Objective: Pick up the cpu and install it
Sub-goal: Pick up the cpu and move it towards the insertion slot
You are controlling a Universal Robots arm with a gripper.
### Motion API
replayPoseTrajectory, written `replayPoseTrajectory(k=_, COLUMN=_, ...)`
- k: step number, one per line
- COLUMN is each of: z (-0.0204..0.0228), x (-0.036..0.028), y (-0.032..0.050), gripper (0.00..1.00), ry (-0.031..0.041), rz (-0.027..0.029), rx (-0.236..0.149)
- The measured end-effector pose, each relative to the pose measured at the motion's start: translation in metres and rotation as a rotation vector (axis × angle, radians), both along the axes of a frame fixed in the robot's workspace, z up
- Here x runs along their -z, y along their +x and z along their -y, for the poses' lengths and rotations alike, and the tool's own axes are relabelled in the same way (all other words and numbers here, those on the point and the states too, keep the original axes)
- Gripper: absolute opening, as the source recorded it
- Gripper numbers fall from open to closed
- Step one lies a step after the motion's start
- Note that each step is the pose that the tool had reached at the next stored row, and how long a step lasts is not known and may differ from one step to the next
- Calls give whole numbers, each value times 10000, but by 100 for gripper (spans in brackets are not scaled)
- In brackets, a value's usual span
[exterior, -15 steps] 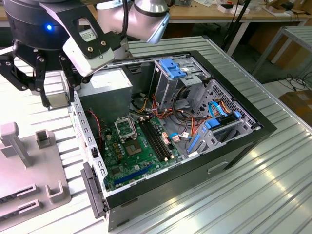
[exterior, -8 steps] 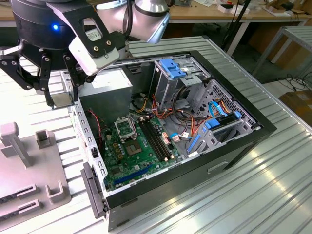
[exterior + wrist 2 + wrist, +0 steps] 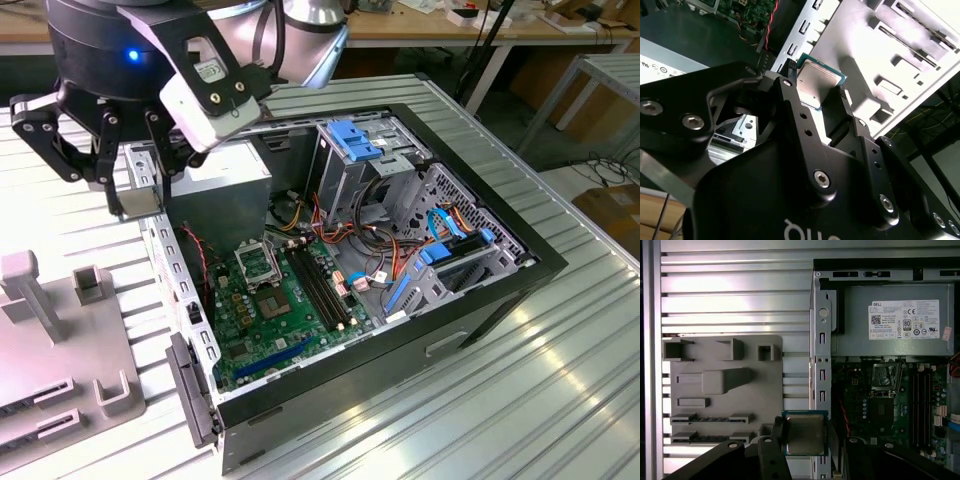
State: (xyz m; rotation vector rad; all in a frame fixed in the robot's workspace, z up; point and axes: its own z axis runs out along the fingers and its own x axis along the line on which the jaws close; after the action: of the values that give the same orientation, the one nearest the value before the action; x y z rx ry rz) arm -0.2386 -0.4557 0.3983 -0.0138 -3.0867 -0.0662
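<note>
The cpu (image 3: 805, 434) is a small square chip with a dull silver top and a greenish rim, and my gripper (image 3: 805, 438) is shut on it, one black finger on each side. The second wrist view shows the same cpu (image 3: 817, 82) pinched between the fingers (image 3: 786, 92) of the gripper (image 3: 815, 94). In the exterior view the gripper (image 3: 140, 195) hangs high over the computer case's wall (image 3: 185, 300) at the exterior view's left. The shiny socket frame (image 3: 255, 262) on the green motherboard (image 3: 285, 320) lies lower inside the case, apart from the gripper; the first wrist view also shows the socket frame (image 3: 886, 377).
A grey fixture plate (image 3: 60, 340) with raised blocks lies on the ribbed table beside the case. Inside the case are the power supply (image 3: 890, 320), a dark square cpu socket, memory slots (image 3: 320, 285), a drive cage (image 3: 360, 150) and loose cables (image 3: 380, 250).
</note>
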Motion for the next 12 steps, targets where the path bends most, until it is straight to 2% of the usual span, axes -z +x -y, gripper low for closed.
replayPoseTrajectory(k=12, z=0, x=0, y=125, gripper=46, ry=1, rz=0, rx=-1)
